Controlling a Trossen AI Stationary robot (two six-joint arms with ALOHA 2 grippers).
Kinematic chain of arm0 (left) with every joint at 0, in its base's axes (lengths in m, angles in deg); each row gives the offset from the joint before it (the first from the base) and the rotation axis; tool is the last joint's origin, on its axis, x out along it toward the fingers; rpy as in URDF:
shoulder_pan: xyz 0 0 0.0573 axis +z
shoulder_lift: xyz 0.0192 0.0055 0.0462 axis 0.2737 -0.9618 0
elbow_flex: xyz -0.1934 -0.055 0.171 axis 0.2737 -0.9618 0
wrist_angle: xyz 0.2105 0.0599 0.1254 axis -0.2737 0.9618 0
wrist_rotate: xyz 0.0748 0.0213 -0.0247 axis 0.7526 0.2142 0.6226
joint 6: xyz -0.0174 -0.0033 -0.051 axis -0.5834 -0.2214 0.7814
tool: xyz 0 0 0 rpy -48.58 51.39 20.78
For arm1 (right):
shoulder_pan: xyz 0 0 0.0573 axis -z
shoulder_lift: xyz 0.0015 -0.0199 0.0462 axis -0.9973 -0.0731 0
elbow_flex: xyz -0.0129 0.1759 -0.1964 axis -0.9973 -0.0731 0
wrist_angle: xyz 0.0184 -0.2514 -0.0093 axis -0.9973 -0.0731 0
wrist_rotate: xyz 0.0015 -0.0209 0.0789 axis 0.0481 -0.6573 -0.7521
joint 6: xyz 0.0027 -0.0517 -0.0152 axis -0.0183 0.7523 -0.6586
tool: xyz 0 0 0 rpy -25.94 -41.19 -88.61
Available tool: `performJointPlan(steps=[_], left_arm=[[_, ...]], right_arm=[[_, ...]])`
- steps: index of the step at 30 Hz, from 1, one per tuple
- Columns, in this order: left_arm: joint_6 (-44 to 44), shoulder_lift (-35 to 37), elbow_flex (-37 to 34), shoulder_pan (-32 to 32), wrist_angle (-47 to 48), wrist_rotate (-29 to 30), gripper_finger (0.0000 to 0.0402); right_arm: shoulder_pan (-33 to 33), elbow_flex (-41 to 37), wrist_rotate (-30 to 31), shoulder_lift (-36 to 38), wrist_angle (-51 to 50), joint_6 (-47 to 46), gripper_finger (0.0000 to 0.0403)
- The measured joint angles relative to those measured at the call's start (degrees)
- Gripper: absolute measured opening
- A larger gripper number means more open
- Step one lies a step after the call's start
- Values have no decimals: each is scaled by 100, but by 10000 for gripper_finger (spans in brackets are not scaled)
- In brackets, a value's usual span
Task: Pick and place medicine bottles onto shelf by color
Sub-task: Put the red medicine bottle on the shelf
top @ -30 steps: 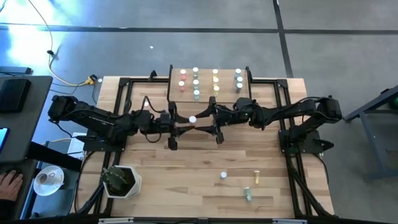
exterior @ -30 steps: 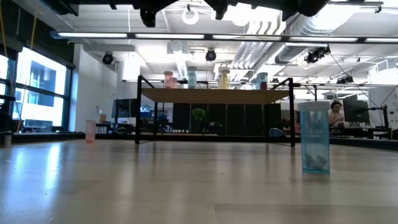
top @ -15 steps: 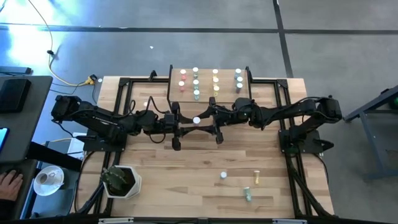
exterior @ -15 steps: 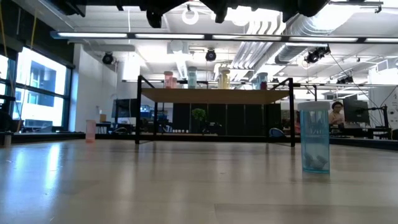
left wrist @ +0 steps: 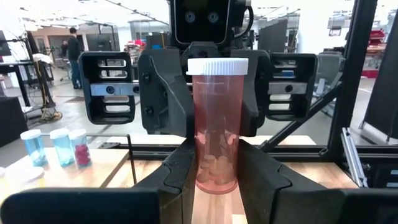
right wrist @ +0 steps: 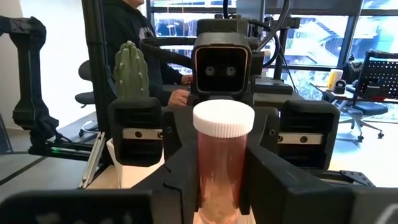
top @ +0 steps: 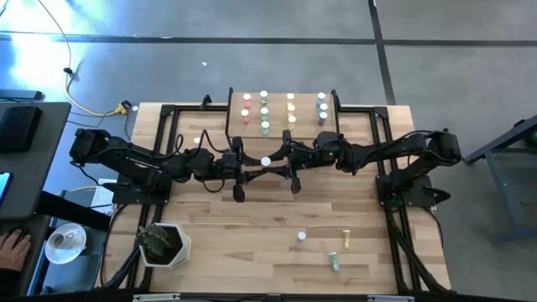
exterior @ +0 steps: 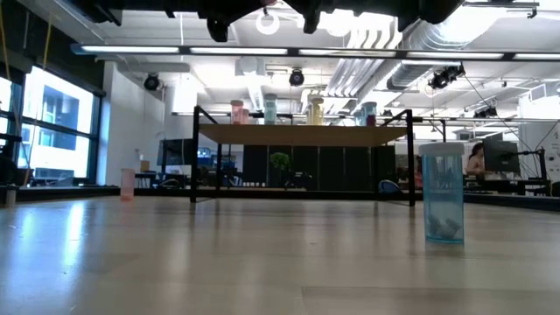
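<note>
A pink medicine bottle (left wrist: 217, 143) with a white cap (top: 265, 161) stands upright in the air over the table's middle, between my two grippers. My left gripper (top: 252, 166) reaches in level from the left and is shut on it. My right gripper (top: 279, 164) comes level from the right, and its fingers close on the same bottle (right wrist: 222, 162). Behind them stands the shelf (top: 284, 126), a small wood board on black legs (exterior: 302, 134). On it the bottles stand in rows of pink (top: 246, 107), green (top: 264, 113), yellow (top: 291, 109) and blue-grey (top: 321, 109). My left gripper pinches the lower part of the bottle's body (left wrist: 214, 177) between its two fingers (left wrist: 180, 180), coming level from the table's left. The bottle stands upright, cap up, clear of the table. My right gripper has its fingers (right wrist: 177, 186) against the two sides of the bottle's body (right wrist: 217, 193), level from the table's right. In the left wrist view its fingers (left wrist: 171, 93) flank the upper body, just under the cap.
Loose bottles lie on the near right of the table: a white-capped one (top: 300, 237), a yellow one (top: 345, 240) and a green one (top: 334, 262). The low view shows a blue bottle (exterior: 442, 192) and a pink bottle (exterior: 128, 184) standing. A potted plant (top: 164, 243) sits near left.
</note>
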Motion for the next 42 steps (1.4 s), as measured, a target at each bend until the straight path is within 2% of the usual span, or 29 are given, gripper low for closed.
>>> performJointPlan(steps=[14, 20, 25, 28, 42], left_arm=[[-141, 0, -1, 2, 1, 23, 87], [-381, 0, -2, 2, 141, 81, 134], [-184, 0, -2, 2, 597, 364, 184], [72, 16, -2, 2, 915, 493, 201], [875, 138, -7, -13, 1794, 361, 203]], right_arm=[[0, 0, 4, 0, -27, 1, 90], [0, 0, 69, 0, -169, -4, 90], [2, 0, 323, 0, -542, -65, 90], [39, 0, 327, 0, -819, -246, 90], [92, 0, 343, 1, -2512, -909, 90]])
